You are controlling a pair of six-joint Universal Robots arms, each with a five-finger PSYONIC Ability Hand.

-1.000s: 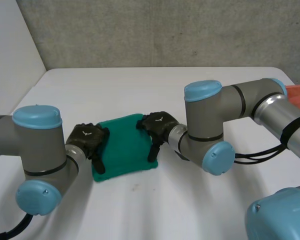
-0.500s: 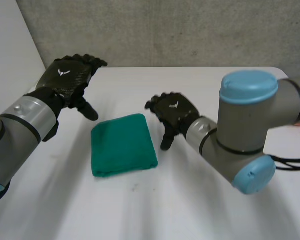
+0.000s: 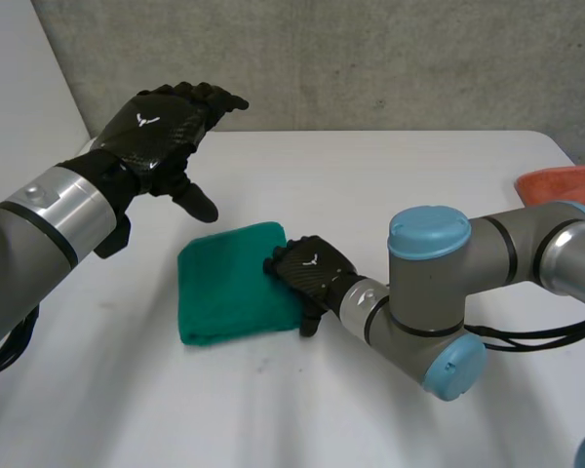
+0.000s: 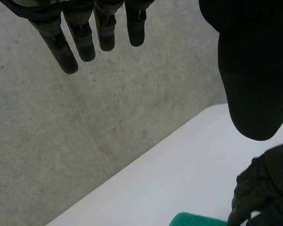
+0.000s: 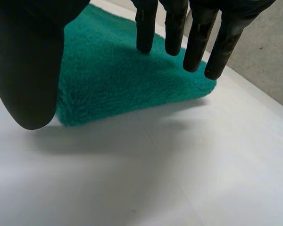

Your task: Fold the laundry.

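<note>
I see the towel (image 3: 236,283) lying in the middle of the table (image 3: 390,166). It is green and fluffy, folded into a thick, roughly square pad with rounded edges and a plump near edge.

My right hand (image 3: 307,273) is at the towel's right edge, low over the table. Its fingers are straight and the thumb is held apart, so it grips nothing. My left hand (image 3: 161,127) is raised well above the table, to the far left of the towel, with its fingers spread straight and nothing in it.

There is bare table on every side of the towel, widest on the near side and toward the far right. An orange basket stands at the table's right edge, well apart from the towel. A grey wall (image 3: 370,58) stands behind the far edge.

The right wrist view shows what the head view hides. The fingers (image 5: 198,37) reach over the towel's top and the thumb (image 5: 28,70) hangs off its side above the table. I cannot tell whether the fingertips press the pile. The left wrist view looks past open fingers (image 4: 66,47) at the wall, with a towel corner and my right hand beneath.
</note>
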